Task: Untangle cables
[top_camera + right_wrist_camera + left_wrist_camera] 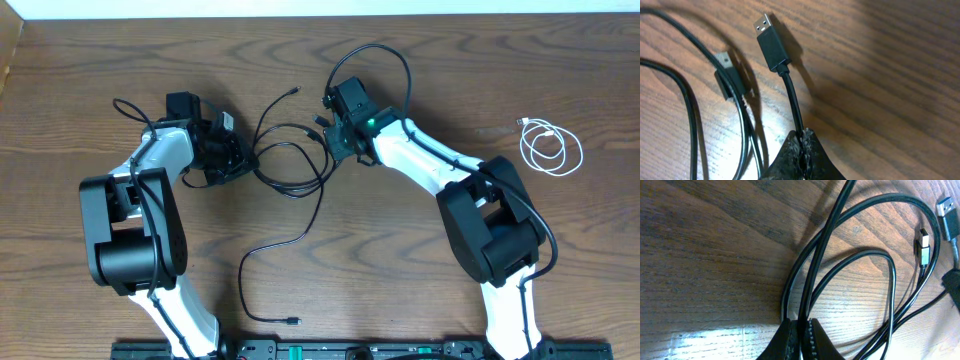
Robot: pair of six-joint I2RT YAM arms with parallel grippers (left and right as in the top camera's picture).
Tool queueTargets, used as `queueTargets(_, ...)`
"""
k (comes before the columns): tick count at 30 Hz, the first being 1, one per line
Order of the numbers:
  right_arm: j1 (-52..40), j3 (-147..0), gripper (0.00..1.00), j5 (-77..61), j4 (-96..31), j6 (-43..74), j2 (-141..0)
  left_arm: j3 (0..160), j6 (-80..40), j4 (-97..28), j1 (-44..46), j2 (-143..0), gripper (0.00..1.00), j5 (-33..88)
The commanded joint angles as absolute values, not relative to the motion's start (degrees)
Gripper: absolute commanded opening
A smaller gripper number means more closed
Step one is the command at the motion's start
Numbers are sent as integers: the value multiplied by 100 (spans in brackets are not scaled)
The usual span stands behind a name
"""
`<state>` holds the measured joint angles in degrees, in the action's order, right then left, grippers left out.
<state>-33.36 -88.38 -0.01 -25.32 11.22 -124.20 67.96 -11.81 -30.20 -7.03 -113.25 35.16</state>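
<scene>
Brown wood-grain tabletop (pixel 420 60) is filling all three views, and we are working at its middle, where the two black cables (pixel 292 172) are lying in overlapping loops between our arms. Our left gripper (pixel 801 337) is clamped on black cord at the left edge of that knot; in the left wrist view its jaws are pressing onto the cord, with the loops fanning away across the wood. Our right gripper (pixel 802 150) is pinching a cord just behind its USB plug (pixel 771 42), jaws all but together, so the plug is sticking out free ahead of them. A smaller plug (pixel 729 76) is lying just beside it on the table, ungripped. We are judging that this hold makes sense: one side is anchoring the bundle while the other is taking a free end, the part that can be threaded back out through the loops. A long tail (pixel 300 232) of black cord is trailing slack from the knot toward the near table edge. The white cable (pixel 550 148) is sitting coiled on its own well off to the right, apart from the black ones, so it is looking already separated. What is remaining, as we are reading it, is parting the two black cords, and we cannot tell which loop belongs to which.
</scene>
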Motion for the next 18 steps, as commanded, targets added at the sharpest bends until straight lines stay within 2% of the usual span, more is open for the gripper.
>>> queueTargets(1, -3465, -8816, 7, 91, -2624, 1238, -12239, 6775, -1181, -3057, -716, -11332, 8, 3409)
queueTargets(2, -3498, -8816, 13, 91, -2663, 1234, -12239, 6775, -1369, -3052, -716, -11332, 8, 3409)
queueTargets(6, -3557, -8816, 20, 12, -2681, 1002, -12239, 6775, -1575, -2897, -716, -11332, 8, 4062)
queueTargets(9, -3568, -8816, 30, -200, -2679, 545, -12237, 6775, -1516, -2766, -718, -11332, 8, 4751)
queueTargets(14, -3551, -8818, 49, -333, -2681, 489, -12042, 6775, -1490, -2609, -722, -11332, 8, 5513)
queueTargets(18, -3518, -8818, 59, -1122, -2661, -43, -11775, 6775, -1490, -2547, -722, -11332, 8, 5769)
